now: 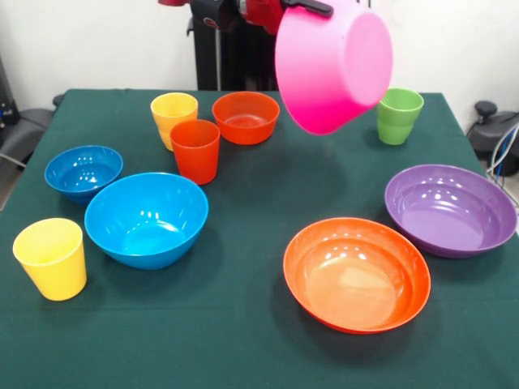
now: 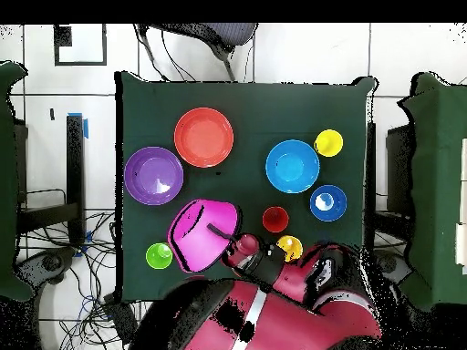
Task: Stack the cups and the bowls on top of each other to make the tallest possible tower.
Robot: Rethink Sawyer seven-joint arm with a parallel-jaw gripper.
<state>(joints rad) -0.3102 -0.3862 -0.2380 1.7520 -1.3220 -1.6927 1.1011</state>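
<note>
My arm (image 2: 274, 301) reaches out from the base over the table, wrist raised high. The gripper (image 2: 222, 233) is clamped on the large pink bowl's (image 1: 334, 65) rim, holding it tilted aloft.

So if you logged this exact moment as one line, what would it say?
gripper: shut on large pink bowl | bowl: lifted, tilted, clear of table | tower: none yet | other bowls and cups: apart on cloth
</note>
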